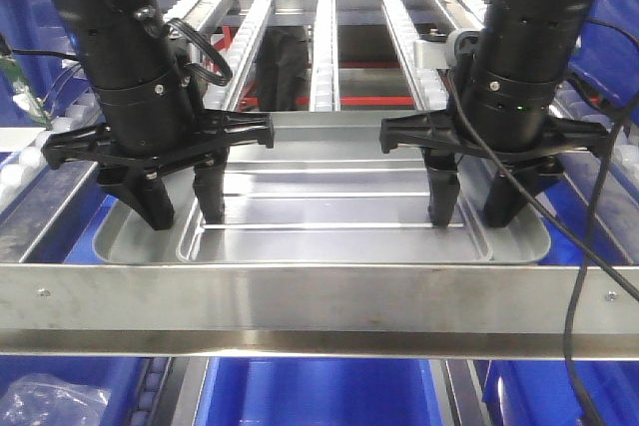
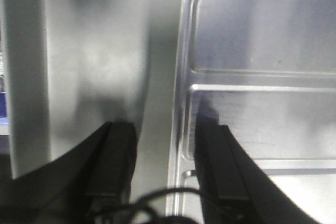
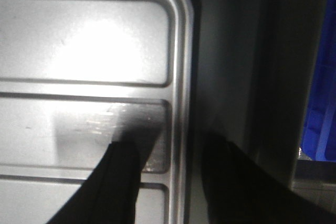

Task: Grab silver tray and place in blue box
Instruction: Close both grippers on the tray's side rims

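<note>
1. Exterior front-facing view: a roller rack with long roller tracks (image 1: 324, 47) runs away from the camera. A flat steel rail (image 1: 319, 296) with screws crosses its near edge.
2. Blue plastic shows under that rail, and this looks like the blue box (image 1: 319, 396). More blue bins (image 1: 25, 17) stand along the rack's left and right sides.
3. The silver tray (image 1: 319, 207) lies flat at the near end of the rack, just behind the steel rail, with its long side parallel to it.
4. The left end effector (image 1: 182, 209) hangs low over the tray's left end with its fingers apart. In the left wrist view the left end effector (image 2: 165, 171) has one finger over the recessed centre of the tray (image 2: 262, 51) and the other outside the raised step.
5. The right end effector (image 1: 476, 205) mirrors this at the right end, with its fingers also spread. The right wrist view shows it (image 3: 176, 187) straddling the tray's (image 3: 79, 51) stepped edge.
6. Whether any finger touches the metal cannot be told.
</note>
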You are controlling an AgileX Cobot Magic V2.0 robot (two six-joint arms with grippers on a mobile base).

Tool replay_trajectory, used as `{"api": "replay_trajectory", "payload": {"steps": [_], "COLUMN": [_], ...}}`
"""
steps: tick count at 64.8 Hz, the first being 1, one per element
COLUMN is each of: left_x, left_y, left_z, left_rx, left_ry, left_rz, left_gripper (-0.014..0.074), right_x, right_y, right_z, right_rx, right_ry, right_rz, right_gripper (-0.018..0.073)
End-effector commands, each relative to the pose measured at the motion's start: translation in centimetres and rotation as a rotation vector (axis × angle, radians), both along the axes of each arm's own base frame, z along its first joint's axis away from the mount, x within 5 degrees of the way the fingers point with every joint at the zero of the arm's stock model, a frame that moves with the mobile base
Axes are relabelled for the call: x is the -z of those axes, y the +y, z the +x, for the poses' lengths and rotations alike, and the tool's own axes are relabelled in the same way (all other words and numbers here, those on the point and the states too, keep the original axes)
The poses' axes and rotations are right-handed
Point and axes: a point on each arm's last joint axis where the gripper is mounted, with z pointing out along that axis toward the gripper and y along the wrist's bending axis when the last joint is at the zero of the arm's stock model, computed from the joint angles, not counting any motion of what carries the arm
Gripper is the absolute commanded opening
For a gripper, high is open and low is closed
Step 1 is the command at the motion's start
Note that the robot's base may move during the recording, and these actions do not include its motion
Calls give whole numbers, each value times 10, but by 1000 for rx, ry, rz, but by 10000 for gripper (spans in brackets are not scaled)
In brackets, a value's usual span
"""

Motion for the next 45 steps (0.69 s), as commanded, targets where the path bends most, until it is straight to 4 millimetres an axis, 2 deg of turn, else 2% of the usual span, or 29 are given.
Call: {"api": "replay_trajectory", "payload": {"steps": [1,19,24,27,38,43,45], "left_x": [-27,-27,-27,-27,-26,-26,-26], "left_y": [0,0,-1,0,0,0,0], "left_z": [3,3,3,3,1,1,1], "left_rx": [-8,-10,-12,-12,-13,-13,-13], "left_ry": [-83,-81,-77,-76,-61,-61,-61], "left_rz": [-53,-54,-56,-55,-46,-46,-46], "left_gripper": [197,197,188,167,-22,-108,-105], "right_x": [-25,-25,-25,-25,-25,-25,-25], "right_y": [1,1,1,1,1,1,1], "right_z": [5,6,6,6,6,6,6], "right_rx": [-6,-7,-7,-7,-7,-7,-6], "right_ry": [-97,-106,-106,-106,-106,-106,-105], "right_rz": [33,37,37,37,37,37,36], "right_gripper": [372,367,310,252,80,62,62]}}
